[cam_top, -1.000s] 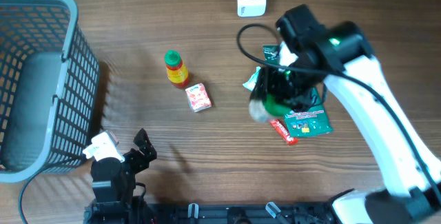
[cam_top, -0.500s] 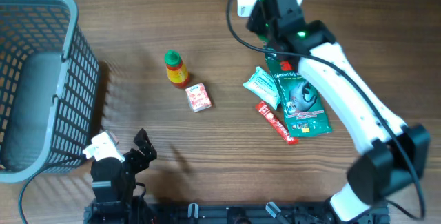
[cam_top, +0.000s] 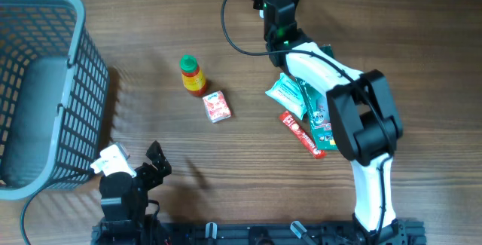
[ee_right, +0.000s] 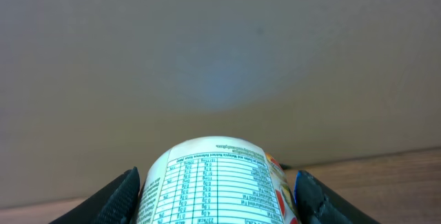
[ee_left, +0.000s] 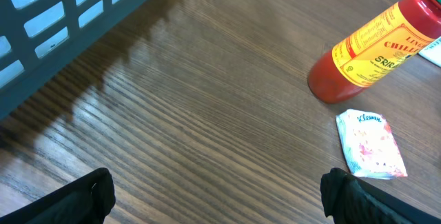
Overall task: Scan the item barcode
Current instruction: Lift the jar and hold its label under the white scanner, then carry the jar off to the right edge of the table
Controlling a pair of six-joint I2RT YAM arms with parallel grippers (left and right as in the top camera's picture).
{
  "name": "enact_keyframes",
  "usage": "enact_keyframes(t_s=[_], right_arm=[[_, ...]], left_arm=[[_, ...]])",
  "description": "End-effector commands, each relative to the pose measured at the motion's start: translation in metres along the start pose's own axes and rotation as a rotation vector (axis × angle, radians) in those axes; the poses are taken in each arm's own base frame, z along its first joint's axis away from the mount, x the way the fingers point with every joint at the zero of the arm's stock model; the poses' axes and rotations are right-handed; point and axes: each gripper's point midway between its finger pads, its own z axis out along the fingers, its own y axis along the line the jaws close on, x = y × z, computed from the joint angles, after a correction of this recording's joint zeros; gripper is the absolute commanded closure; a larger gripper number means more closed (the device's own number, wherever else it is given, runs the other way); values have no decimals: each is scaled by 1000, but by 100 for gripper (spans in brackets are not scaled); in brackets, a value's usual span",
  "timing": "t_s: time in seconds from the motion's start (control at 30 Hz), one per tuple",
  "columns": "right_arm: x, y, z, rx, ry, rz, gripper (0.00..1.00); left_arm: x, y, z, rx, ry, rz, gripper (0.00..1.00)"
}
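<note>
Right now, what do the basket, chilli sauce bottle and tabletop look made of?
Basket: moulded plastic, matte grey-blue, judging by its uniform lattice walls.
Chilli sauce bottle: probably plastic, glossy red, printed yellow label, green cap.
Tabletop: wood or wood-look laminate, satin brown. Grain lines show, but I can't tell which.

We take this for a mock shop checkout on a robot test bench. A grey shopping basket (cam_top: 92, 94) stands on a wooden table (cam_top: 151, 147) beside loose groceries: a chilli sauce bottle (cam_top: 192, 75), a tissue pack (cam_top: 216, 107), sachets (cam_top: 288, 94) and a labelled tub (ee_right: 213, 182) bearing a nutrition table. The left arm (cam_top: 124, 192) and right arm (cam_top: 361, 117) work it.
</note>
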Motion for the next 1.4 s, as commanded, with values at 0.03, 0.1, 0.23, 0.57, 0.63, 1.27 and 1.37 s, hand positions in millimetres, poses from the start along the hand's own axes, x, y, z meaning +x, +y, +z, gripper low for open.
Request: enact_keyframes(t_s=[0.03,0.1,0.23,0.57,0.63,1.27,1.37], right_arm=[[14,-11,25,-72,-9,-12,52],[18,-13,30,-74,-7,16,52],[6,-9,30,-83,-28,25,52],[-111,-98,-13,141,49,109,53],[-111,-166,-29,280,162,172,52],[79,-581,-220,1017,739,855,45],[113,-592,-229,1037,782,937,45]], left_arm=[[-1,3,1,-15,-10,1,0],[-1,3,1,-15,-10,1,0],[-1,3,1,-15,-10,1,0],[-1,3,1,-15,-10,1,0],[-1,3,1,-15,-10,1,0],[-1,3,1,-15,-10,1,0],[-1,3,1,-15,-10,1,0]])
